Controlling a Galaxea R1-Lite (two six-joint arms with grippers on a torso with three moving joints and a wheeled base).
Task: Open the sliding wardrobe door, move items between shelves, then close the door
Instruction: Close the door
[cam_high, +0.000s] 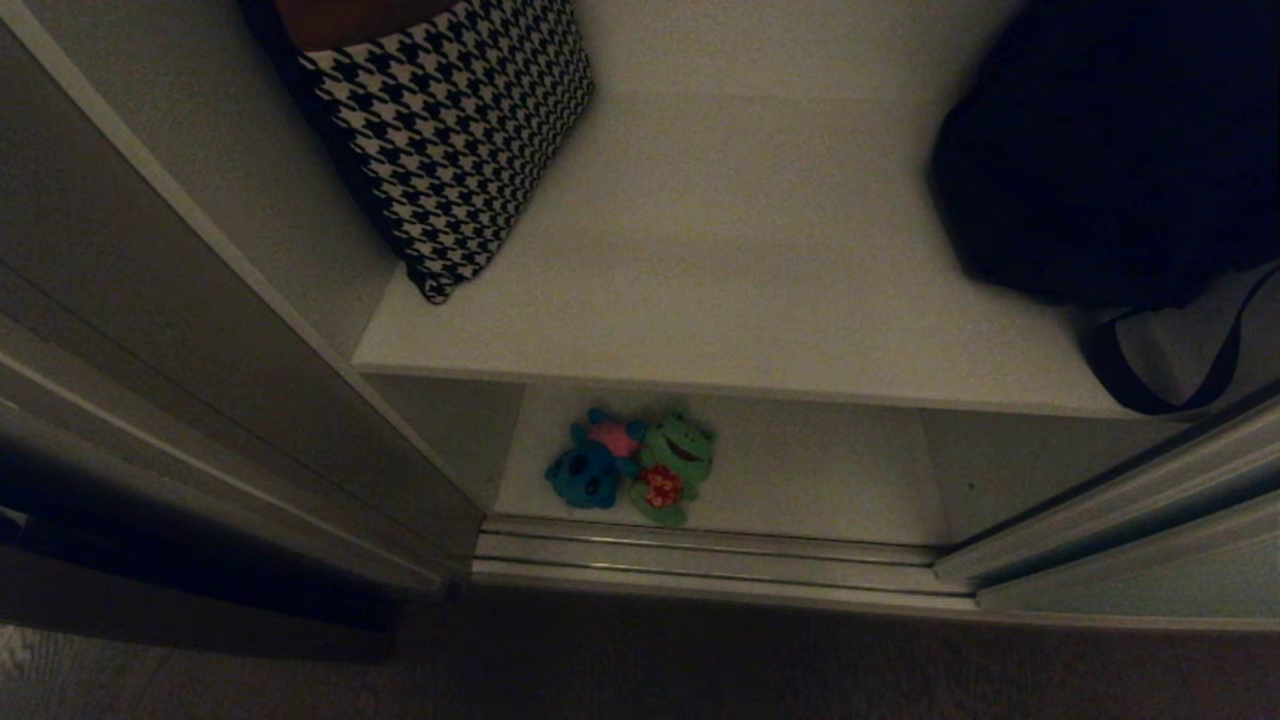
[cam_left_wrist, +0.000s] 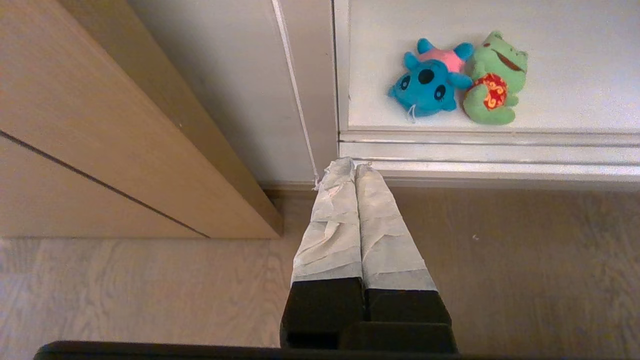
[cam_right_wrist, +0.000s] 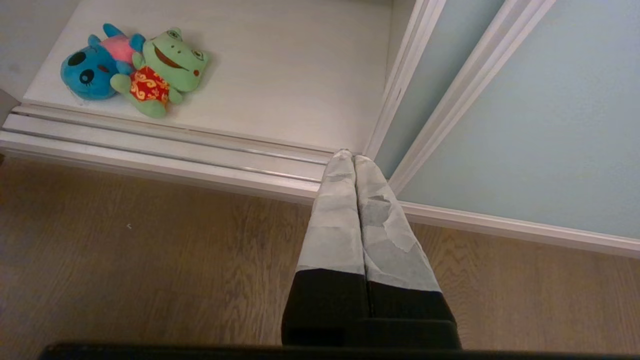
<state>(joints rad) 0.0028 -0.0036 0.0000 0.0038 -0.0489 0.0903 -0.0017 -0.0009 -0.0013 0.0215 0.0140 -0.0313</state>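
Note:
Two plush items lie side by side on the lower shelf (cam_high: 820, 480), just behind the floor track: a teal toy (cam_high: 590, 470) and a green frog toy (cam_high: 675, 470) with a red patch. The upper shelf (cam_high: 750, 280) sits one step higher. The wardrobe stands open, with the pale grey-green sliding wardrobe door (cam_right_wrist: 550, 110) pushed off to the right. Neither arm shows in the head view. My left gripper (cam_left_wrist: 354, 162) is shut and empty, hanging over the floor before the track, with the teal toy (cam_left_wrist: 427, 85) ahead of it. My right gripper (cam_right_wrist: 350, 156) is also shut and empty, near the door's frame edge.
A black-and-white houndstooth bag (cam_high: 450, 130) leans at the back left of the upper shelf, and a big black bag (cam_high: 1100, 150) with a strap is at its right. The ribbed floor track (cam_high: 700, 560) edges the wood floor (cam_high: 640, 670). Brown wooden panelling (cam_left_wrist: 100, 140) stands at the left.

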